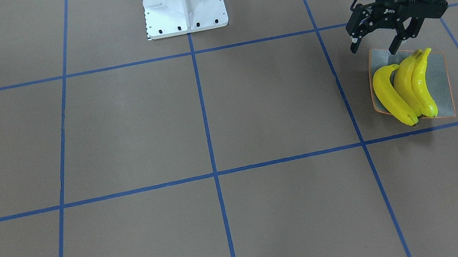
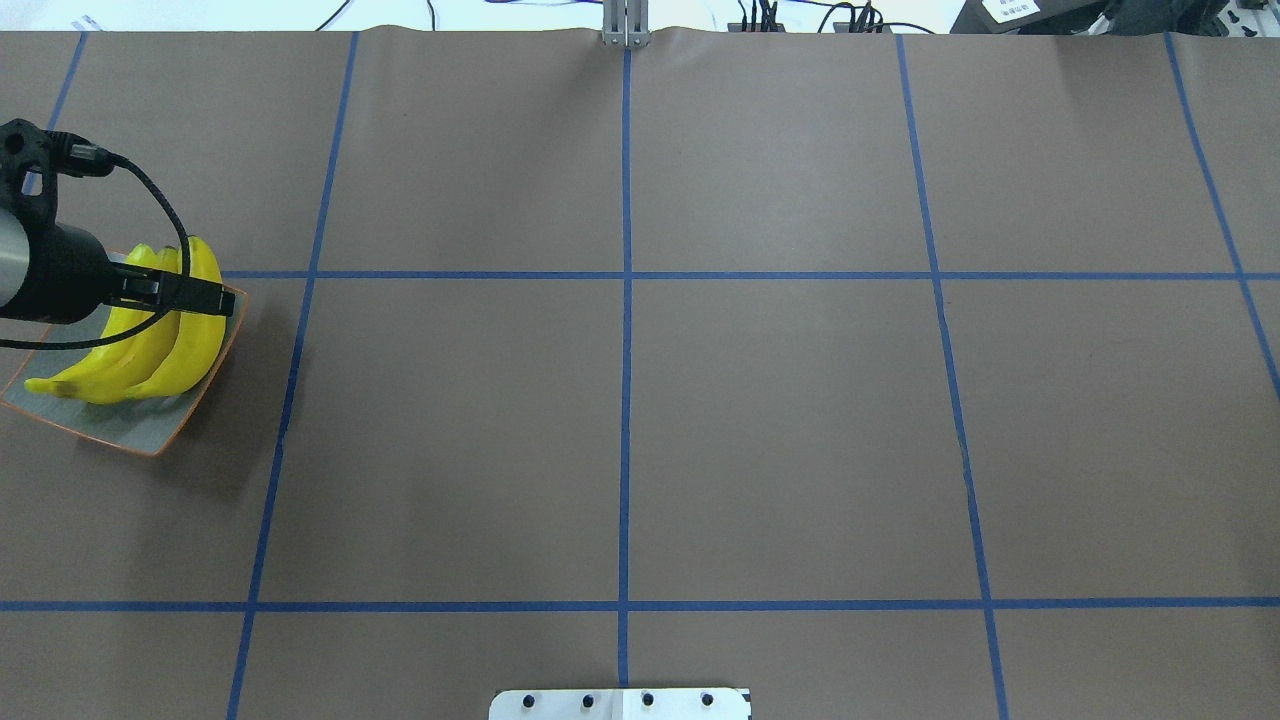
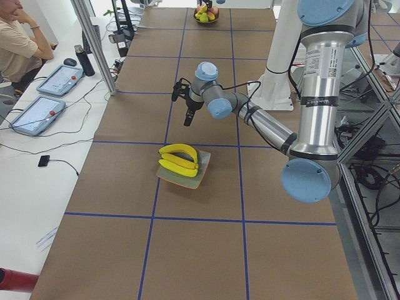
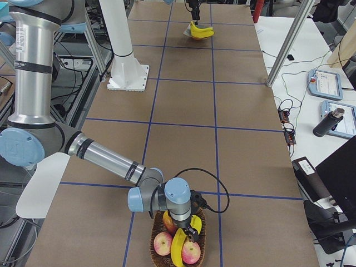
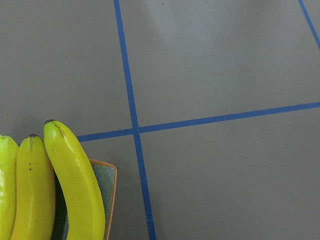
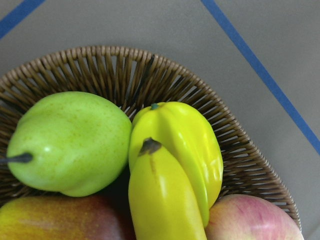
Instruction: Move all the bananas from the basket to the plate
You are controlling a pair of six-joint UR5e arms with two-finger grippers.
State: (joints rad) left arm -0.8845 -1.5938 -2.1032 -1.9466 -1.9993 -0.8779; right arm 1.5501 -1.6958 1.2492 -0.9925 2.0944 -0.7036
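Three bananas (image 1: 406, 90) lie side by side on the plate (image 1: 440, 82). They are bright yellow, shiny and curved, with small dark tips. The plate is grey-green with a thin orange rim. It sits on the brown table (image 1: 207, 113), which has blue lines on it. In the front-facing view the bananas fill the plate's 9 o'clock side, and its 3 o'clock side is bare.

In that view the left gripper (image 1: 377, 46) hangs in the air over the plate's 12 o'clock edge. Its two fingers are spread apart and hold nothing. The bananas are at about 5 o'clock from it and do not touch it.

One more banana (image 6: 162, 200) is in the brown woven basket (image 6: 240, 145), far away at the other end of the table. In the right wrist view its dark tip points up. A green pear (image 6: 70, 142) is at its 10 o'clock. A yellow star fruit (image 6: 187, 145) touches it at 1 o'clock. A red apple (image 6: 255, 220) is at its 3 o'clock.

The right gripper (image 4: 189, 219) is just above this basket, over the banana. I cannot tell if its fingers are spread or closed.
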